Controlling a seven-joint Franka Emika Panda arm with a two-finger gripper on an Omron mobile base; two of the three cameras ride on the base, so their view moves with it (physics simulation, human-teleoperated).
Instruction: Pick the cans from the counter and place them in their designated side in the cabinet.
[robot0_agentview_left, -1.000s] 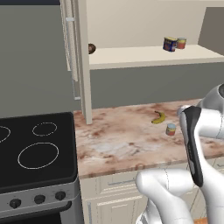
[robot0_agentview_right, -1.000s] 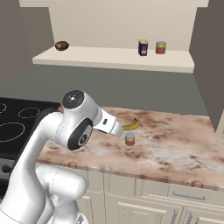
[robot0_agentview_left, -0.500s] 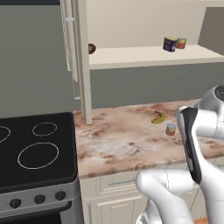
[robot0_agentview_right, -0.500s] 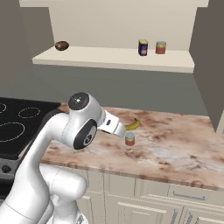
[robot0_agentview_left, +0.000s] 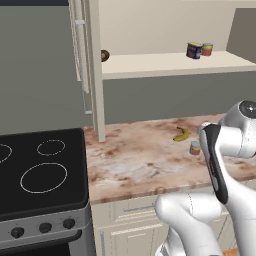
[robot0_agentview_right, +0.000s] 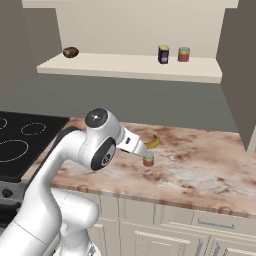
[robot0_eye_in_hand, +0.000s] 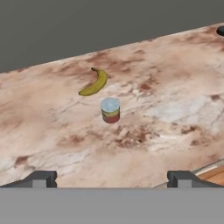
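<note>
The tool (robot0_eye_in_hand: 112, 178) hangs above the near edge of the tabletop (robot0_eye_in_hand: 175, 109) with its two dark fingertips (robot0_eye_in_hand: 41, 178) spread wide apart and nothing between them. Ahead of it, the short red-orange can (robot0_eye_in_hand: 110, 110) with a pale blue top stands upright on the marble (well clear of the fingertips), and a yellow banana (robot0_eye_in_hand: 94, 83) lies just beyond it, near but not touching. From the right base view, the same can (robot0_agentview_right: 148, 159) sits just beside the arm's forward end, the banana (robot0_agentview_right: 153, 143) behind it. Up on the cabinet (robot0_agentview_right: 135, 67) shelf, the dark blue can (robot0_agentview_right: 163, 54) with a yellow label stands beside a red can (robot0_agentview_right: 183, 54), close together; a dark round object (robot0_agentview_right: 70, 51) rests at the shelf's far left end.
</note>
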